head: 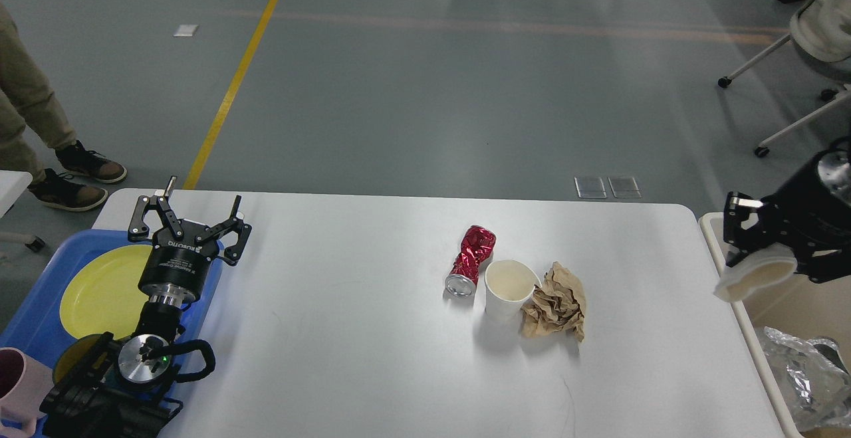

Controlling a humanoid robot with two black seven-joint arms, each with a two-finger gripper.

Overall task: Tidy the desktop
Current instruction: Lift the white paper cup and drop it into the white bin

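Trash sorting explains the pose: I hold a squashed cream paper cup (754, 278) clenched in my right gripper (764, 262) over the beige rectangular bin (715, 242) just beside the large white desktop (332, 331), whose opposite end my spread-open, empty left gripper (189, 219) overhangs.

At the left of the frame you can read one brand word, ROBOTIQ, in small white letters, upside down on the black body of the left claw (188, 216). Nothing else is readable: the crushed red can (471, 259) near the middle of the frame carries no print you could make out.
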